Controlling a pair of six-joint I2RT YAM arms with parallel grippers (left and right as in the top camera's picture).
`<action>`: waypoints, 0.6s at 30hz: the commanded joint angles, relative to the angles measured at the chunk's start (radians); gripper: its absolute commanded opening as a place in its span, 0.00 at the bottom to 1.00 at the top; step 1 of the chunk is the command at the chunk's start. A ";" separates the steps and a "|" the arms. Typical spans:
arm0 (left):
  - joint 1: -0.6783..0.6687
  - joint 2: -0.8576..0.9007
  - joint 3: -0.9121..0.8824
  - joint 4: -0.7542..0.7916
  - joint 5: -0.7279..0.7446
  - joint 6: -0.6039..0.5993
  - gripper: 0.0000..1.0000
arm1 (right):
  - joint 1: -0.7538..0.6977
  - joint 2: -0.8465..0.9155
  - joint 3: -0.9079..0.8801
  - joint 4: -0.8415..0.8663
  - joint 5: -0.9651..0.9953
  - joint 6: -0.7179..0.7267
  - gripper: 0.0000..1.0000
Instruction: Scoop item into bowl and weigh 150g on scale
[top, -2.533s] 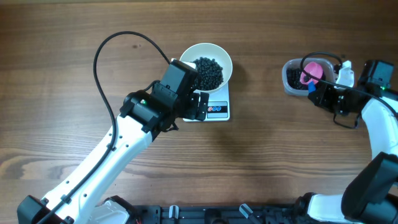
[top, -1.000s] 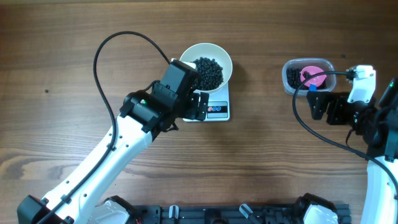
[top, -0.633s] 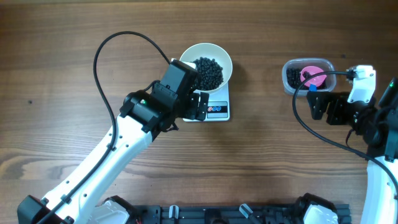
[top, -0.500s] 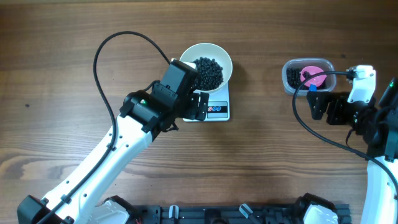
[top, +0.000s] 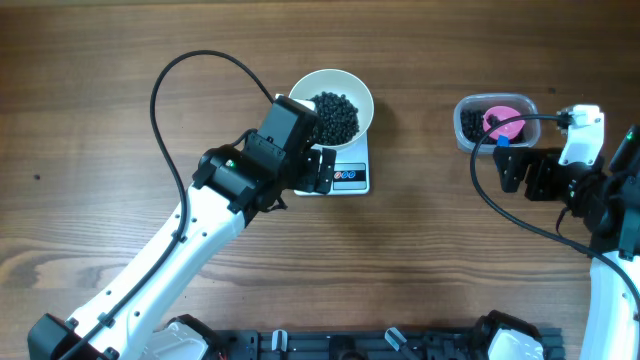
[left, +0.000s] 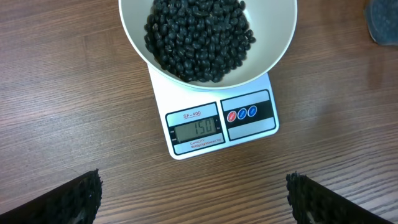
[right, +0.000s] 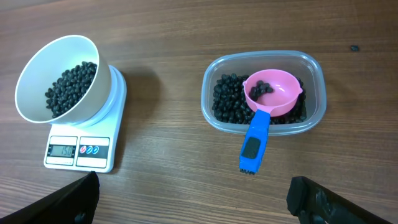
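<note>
The white bowl (top: 357, 92) stands on the scale (top: 352, 178) and holds a heap of black beans (top: 335, 115). In the left wrist view the scale (left: 217, 124) shows 150 on its display, under the bowl (left: 277, 43) of beans (left: 199, 37). My left gripper (left: 194, 199) hovers open just in front of the scale, with nothing between its fingers. My right gripper (right: 193, 196) is open and empty, back from the clear tub (right: 311, 118). In the tub lie more beans (right: 227, 102) and the pink scoop (right: 270, 93) with its blue handle.
The tub (top: 470, 135) with the scoop (top: 503, 122) sits at the far right of the wooden table, just beyond my right gripper (top: 512, 172). My left arm (top: 200, 230) crosses the table diagonally from the near left. One stray bean (right: 354, 47) lies to the right of the tub.
My right gripper has left the scoop lying in the tub; over the last second it holds still. The left arm has not moved.
</note>
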 joint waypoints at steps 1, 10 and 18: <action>-0.004 -0.014 -0.006 0.000 0.008 -0.009 1.00 | 0.053 -0.097 -0.028 0.008 -0.021 -0.111 1.00; -0.004 -0.014 -0.006 0.000 0.009 -0.009 1.00 | 0.114 -0.418 -0.250 0.174 0.049 -0.158 1.00; -0.004 -0.014 -0.006 0.000 0.008 -0.009 1.00 | 0.265 -0.656 -0.538 0.432 0.136 -0.201 1.00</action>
